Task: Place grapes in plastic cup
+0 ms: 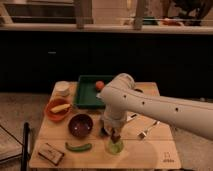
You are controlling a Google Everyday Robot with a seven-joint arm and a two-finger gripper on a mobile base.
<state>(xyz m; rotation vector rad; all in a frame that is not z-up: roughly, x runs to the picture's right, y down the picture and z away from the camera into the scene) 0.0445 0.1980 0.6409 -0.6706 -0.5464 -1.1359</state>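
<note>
The plastic cup (115,146), small, translucent and pale green, stands near the front middle of the wooden table (150,150). My gripper (115,135) points down directly over the cup, at the end of the large white arm (150,107) that comes in from the right. A small dark reddish-purple bunch, the grapes (116,136), sits in the gripper's tip just above the cup's rim. The arm hides part of the table behind it.
A dark maroon bowl (80,125) sits left of the cup, and a dark lump (104,131) lies between them. An orange bowl (58,108), a white tub (62,88), a green tray (88,92) with an orange fruit (100,85), a green vegetable (78,147), a packet (51,153) and a fork (148,131) are around.
</note>
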